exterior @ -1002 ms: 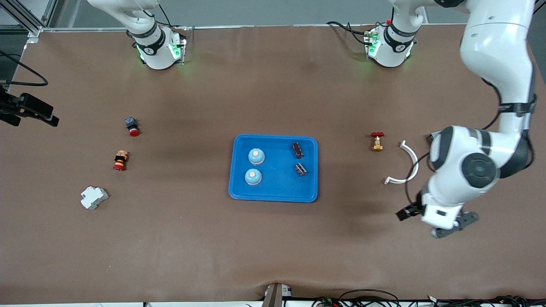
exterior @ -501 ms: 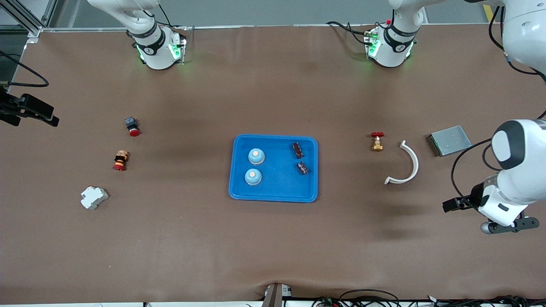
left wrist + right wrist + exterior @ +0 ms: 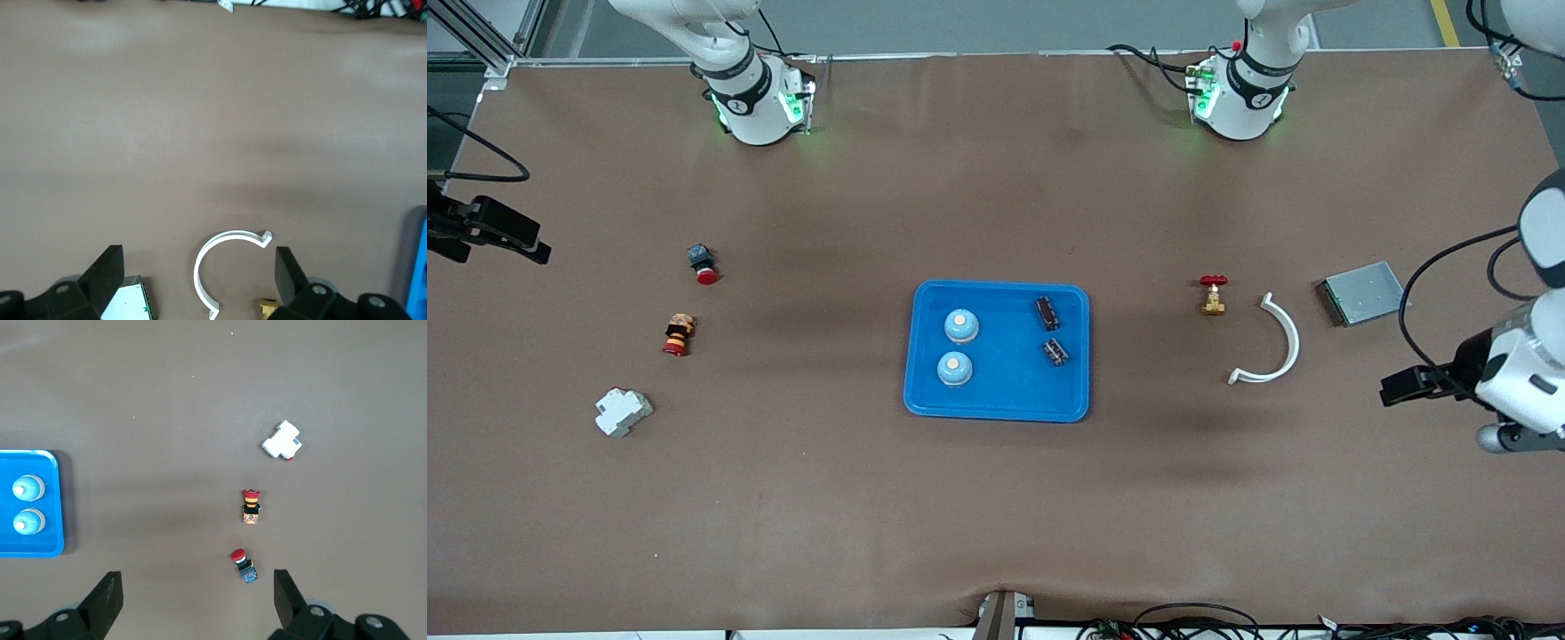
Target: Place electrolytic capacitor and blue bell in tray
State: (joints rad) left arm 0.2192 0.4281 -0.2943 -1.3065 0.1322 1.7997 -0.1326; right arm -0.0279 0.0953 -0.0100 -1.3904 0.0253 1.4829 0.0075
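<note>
The bright-blue tray (image 3: pixel 1005 391) lies mid-table. In it stand two blue bells (image 3: pixel 960 326) (image 3: pixel 954 368) and, toward the left arm's end, lie two dark electrolytic capacitors (image 3: pixel 1047 312) (image 3: pixel 1056 352). My left gripper (image 3: pixel 199 272) is open and empty, up in the air over the left arm's end of the table, above the white curved piece; its arm (image 3: pixel 1516 373) shows at the table's edge. My right gripper (image 3: pixel 197 587) is open and empty, high over the right arm's end. From there the tray (image 3: pixel 40 547) and both bells (image 3: pixel 28 489) (image 3: pixel 29 520) show.
Toward the left arm's end lie a red-handled brass valve (image 3: pixel 1213 294), a white curved piece (image 3: pixel 1276 342) and a grey metal box (image 3: pixel 1364 292). Toward the right arm's end lie two red push buttons (image 3: pixel 703 263) (image 3: pixel 679 334) and a white breaker (image 3: pixel 623 412).
My left arm has swung outward from near the white curved piece toward the left arm's end of the table, uncovering the grey box. The right arm has not moved.
</note>
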